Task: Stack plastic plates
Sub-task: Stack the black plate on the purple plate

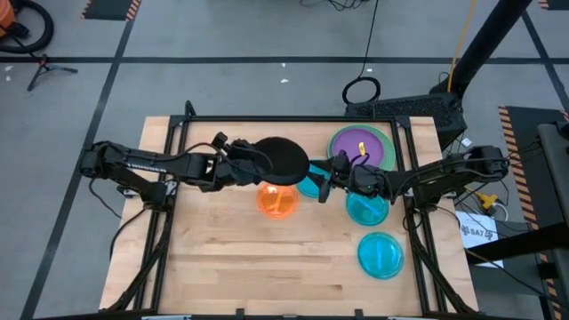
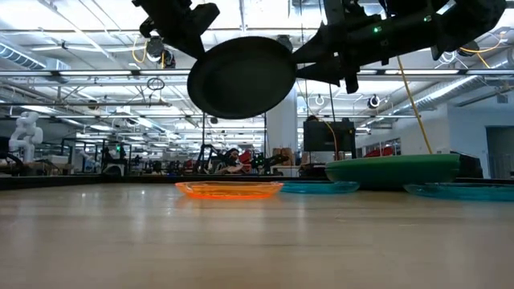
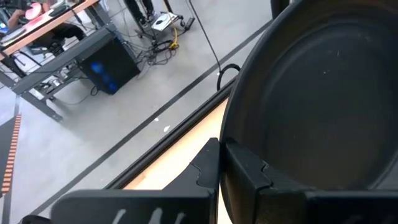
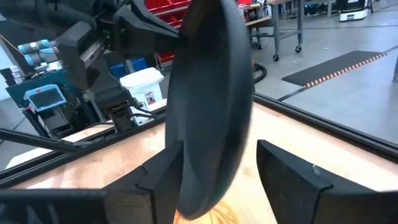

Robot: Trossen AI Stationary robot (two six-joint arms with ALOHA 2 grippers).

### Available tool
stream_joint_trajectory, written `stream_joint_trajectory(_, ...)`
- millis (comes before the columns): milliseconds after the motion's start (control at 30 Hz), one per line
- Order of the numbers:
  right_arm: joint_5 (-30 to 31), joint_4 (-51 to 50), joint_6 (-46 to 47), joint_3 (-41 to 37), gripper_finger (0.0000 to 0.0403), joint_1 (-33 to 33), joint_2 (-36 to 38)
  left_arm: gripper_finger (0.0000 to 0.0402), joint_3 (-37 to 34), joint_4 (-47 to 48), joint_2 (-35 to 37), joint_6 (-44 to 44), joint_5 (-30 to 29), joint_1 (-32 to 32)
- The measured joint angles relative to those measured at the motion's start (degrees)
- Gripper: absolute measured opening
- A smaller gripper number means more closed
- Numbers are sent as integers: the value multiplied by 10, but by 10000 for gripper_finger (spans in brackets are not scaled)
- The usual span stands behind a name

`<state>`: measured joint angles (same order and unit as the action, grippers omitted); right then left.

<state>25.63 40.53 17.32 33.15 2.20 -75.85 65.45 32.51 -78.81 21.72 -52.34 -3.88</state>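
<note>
A black plate (image 1: 281, 160) hangs in the air above the table, steeply tilted in the low view (image 2: 241, 76). My left gripper (image 1: 245, 161) is shut on its left rim. My right gripper (image 1: 323, 174) is open, and its fingers (image 4: 158, 171) stand on either side of the plate's opposite rim (image 4: 208, 186). An orange plate (image 1: 277, 201) lies flat on the table just below. Three cyan plates (image 1: 312, 185) (image 1: 366, 210) (image 1: 380, 255) lie flat to the right. A purple plate (image 1: 360, 142) rests on a green plate (image 1: 388, 142) near the far right. My left gripper pinches the black plate's rim (image 3: 239, 158) on the side toward the table's left, one finger (image 3: 249, 171) on its hollow face and the other behind it. The fingers come about level from the left. The plate is lifted clear and tilted on edge. My right gripper: I cannot tell whether its open fingers touch the plate's rim.
The wooden table (image 1: 267, 276) has bare room along its near half and left side. A dark frame rail (image 1: 293, 118) runs along the far edge. Cables and a coiled cord (image 1: 361, 89) lie on the floor beyond.
</note>
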Motion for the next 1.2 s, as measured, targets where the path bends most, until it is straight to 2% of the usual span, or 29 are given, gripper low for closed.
stream_joint_trajectory(400,-1,13,2,0,196,0,0,19,0,-4,0,0,-5,0)
stream_joint_trajectory(700,0,13,-6,0,187,-12,-2,19,0,-54,0,-36,7,-18)
stream_joint_trajectory(867,-1,13,-9,0,136,-11,-2,19,0,-56,0,-36,7,-19)
stream_joint_trajectory(1067,20,10,-7,0,30,-14,-3,20,0,-57,0,-40,11,-21)
stream_joint_trajectory(1133,28,8,-6,0,17,-15,-3,25,0,-60,0,-45,14,-22)
stream_joint_trajectory(1200,27,8,1,0,21,-14,-3,36,0,-59,1,-47,15,-26)
